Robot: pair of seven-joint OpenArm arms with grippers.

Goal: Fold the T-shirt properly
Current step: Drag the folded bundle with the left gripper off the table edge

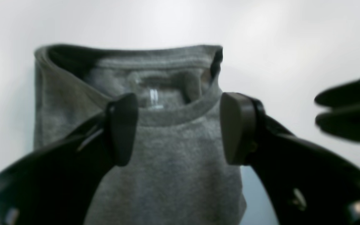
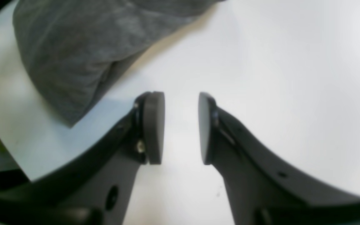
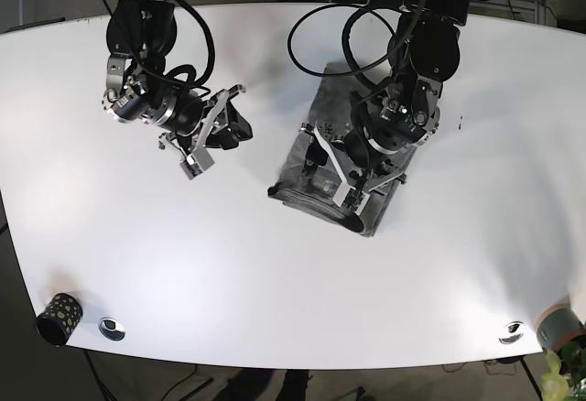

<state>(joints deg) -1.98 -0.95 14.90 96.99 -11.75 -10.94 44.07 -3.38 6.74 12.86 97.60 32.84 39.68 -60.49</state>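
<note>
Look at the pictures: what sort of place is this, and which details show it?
Probably a robotics lab. Two black arms work over a bare white table, loose cables trail behind them, and a folded grey T-shirt lies below the left end effector as test material.

No readable text anywhere; the neck label inside the T-shirt is too blurred to read.

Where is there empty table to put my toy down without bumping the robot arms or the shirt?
The white table is bare along the near side, between the spotted cup and the metal disc. The middle is crowded: the folded T-shirt lies under the left gripper, with the right gripper beside it.
</note>
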